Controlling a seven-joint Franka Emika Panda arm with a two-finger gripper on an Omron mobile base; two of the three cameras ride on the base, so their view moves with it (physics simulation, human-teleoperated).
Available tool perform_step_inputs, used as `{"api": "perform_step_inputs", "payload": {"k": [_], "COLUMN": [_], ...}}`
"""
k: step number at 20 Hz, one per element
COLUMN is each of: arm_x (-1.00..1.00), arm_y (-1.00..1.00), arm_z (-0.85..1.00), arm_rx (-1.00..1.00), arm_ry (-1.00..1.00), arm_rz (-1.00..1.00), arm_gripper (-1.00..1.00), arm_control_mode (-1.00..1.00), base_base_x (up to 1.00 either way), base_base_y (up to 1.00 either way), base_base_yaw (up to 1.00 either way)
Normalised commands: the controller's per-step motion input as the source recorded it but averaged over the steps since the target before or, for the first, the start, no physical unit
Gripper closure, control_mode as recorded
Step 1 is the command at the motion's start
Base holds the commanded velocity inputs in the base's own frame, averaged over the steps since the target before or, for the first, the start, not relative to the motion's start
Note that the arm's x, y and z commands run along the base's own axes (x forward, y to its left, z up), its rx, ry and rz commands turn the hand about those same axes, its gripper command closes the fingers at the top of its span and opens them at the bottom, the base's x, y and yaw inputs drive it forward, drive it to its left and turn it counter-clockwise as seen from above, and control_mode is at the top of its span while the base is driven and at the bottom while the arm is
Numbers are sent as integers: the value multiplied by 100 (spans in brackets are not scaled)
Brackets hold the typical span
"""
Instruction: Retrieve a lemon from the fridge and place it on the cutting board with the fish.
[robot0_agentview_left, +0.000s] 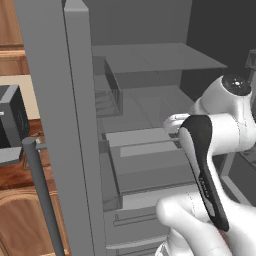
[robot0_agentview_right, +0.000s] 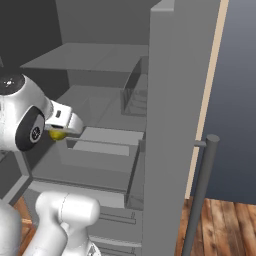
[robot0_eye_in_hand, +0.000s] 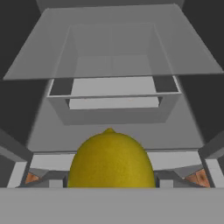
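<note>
Lemon in gripper at the open fridge, board step not done.
Left base: fridge (robot0_agentview_left: 140, 120) doors open so arm can reach shelves; forearm hides the hand. Right base: gripper (robot0_agentview_right: 59, 133) in front of the shelves, lemon (robot0_agentview_right: 57, 134) between the jaws. Hand: lemon (robot0_eye_in_hand: 111, 160) fills centre low, jaws clenched on it for carrying, shelf behind.

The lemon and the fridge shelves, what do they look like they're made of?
The lemon looks like real fruit: bright yellow, matte peel with faint dimpling and a small nub on top. The fridge shelves look like smooth see-through glass or clear plastic, flat and uniform with no shine; the bins seem semi-transparent, so probably clear plastic, though the rendering leaves that open.
</note>
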Motion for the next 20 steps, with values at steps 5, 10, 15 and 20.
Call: {"api": "perform_step_inputs", "payload": {"k": [5, 10, 15, 20], "arm_x": [-85, -65, -35, 0], "arm_y": [0, 0, -3, -17], "arm_z": [0, 1, 21, 4], "arm_rx": [-4, -7, -1, 0], "arm_ry": [-1, -8, -1, 11], "arm_rz": [0, -1, 0, 0], "arm_gripper": [100, 100, 100, 100], "arm_control_mode": [-100, -100, -100, -100], "base_base_x": [0, 0, 0, 0], "base_base_y": [0, 0, 0, 0], "base_base_yaw": [0, 0, 0, 0]}}
